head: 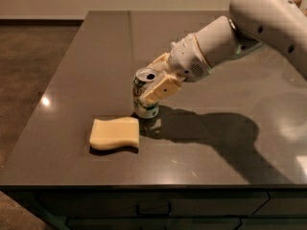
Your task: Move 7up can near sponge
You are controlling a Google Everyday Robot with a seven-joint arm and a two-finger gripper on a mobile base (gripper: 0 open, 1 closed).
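Observation:
The 7up can [144, 94], silver-topped with green and white sides, stands upright on the dark table [72, 75], just right of and behind the sponge. The sponge [114, 133] is a pale yellow foam block with wavy edges, lying flat near the table's front left. My gripper [152, 86] reaches in from the right on a white arm, and its tan fingers [160, 87] are opening around the can's upper half. The can's lower edge is about a finger's width from the sponge's right corner.
The table's front edge [144, 186] runs just below the sponge, and its left edge [45, 95] drops to a brown floor. My white arm [259, 23] crosses the right half of the table and casts a wide shadow there.

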